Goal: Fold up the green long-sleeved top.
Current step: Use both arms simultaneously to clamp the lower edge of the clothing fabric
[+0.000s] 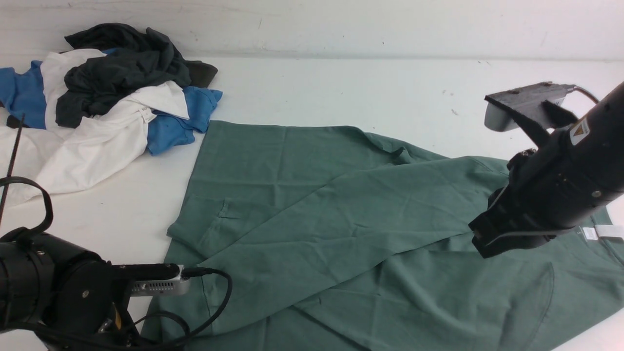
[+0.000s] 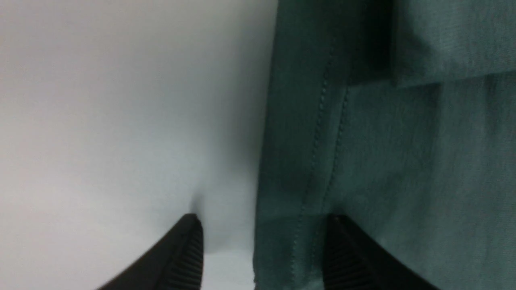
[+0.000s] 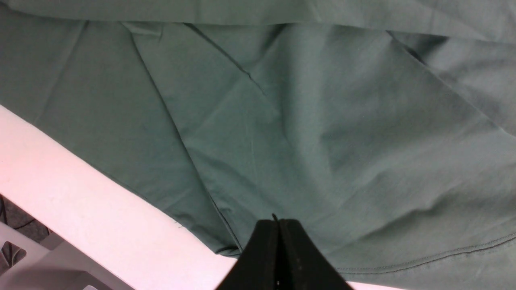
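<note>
The green long-sleeved top (image 1: 341,209) lies spread over the white table (image 1: 341,87), with one sleeve folded slantwise across its body. Its white neck label (image 1: 590,233) shows at the right. My left gripper (image 2: 262,219) is open low over the top's stitched hem (image 2: 322,133); one finger is over bare table, the other over cloth. In the front view only the left arm's wrist shows, at the bottom left. My right gripper (image 1: 485,241) hangs above the top's right part, shut (image 3: 279,220) with no cloth between its fingers. The cloth (image 3: 282,121) lies below it.
A heap of dark charcoal, white and blue garments (image 1: 112,87) sits at the back left, its blue edge close to the top's far corner. The table's near edge (image 3: 100,209) runs just beside the top's hem in the right wrist view.
</note>
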